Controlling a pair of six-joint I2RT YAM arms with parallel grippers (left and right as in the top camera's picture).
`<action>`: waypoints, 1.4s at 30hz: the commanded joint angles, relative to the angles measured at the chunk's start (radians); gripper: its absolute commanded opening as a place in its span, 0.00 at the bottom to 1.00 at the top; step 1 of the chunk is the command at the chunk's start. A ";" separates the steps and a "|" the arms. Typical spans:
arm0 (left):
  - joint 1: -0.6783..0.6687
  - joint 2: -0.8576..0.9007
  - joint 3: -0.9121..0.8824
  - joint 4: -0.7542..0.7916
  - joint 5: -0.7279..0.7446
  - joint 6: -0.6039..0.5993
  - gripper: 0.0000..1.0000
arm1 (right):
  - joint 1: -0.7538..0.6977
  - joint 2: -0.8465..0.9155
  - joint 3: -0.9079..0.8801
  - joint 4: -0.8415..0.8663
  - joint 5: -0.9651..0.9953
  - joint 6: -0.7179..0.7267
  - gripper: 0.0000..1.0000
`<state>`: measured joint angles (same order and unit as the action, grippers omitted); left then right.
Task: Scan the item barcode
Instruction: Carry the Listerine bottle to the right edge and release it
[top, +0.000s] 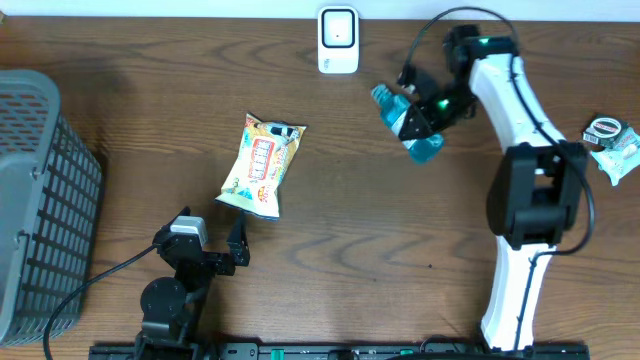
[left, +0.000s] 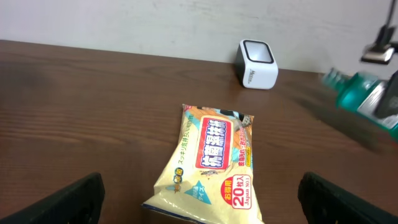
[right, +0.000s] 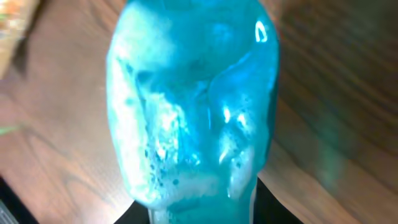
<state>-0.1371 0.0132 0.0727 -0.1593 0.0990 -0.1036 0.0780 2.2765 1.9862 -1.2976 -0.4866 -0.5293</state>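
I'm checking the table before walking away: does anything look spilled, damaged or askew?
Nothing spilled or damaged. The teal bottle hangs tilted in the right gripper near the scanner, its liquid foamy; the wipes pack lies flat, slightly slanted.

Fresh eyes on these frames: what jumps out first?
The right gripper grips a teal bottle, held tilted beside the white scanner at the table's far edge. A yellow wipes pack lies mid-table, just ahead of the open left gripper, and a grey basket sits at the left edge.
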 joint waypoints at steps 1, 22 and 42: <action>0.004 -0.002 -0.016 -0.024 0.006 0.010 0.98 | -0.019 -0.044 0.011 -0.008 -0.088 -0.071 0.01; 0.004 -0.002 -0.016 -0.024 0.006 0.010 0.98 | -0.180 -0.045 0.011 -0.035 0.996 0.771 0.01; 0.004 -0.002 -0.016 -0.024 0.006 0.010 0.98 | -0.477 -0.026 0.007 0.158 1.000 0.657 0.11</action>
<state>-0.1371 0.0132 0.0727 -0.1593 0.0990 -0.1036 -0.3904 2.2642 1.9858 -1.1400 0.5110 0.1722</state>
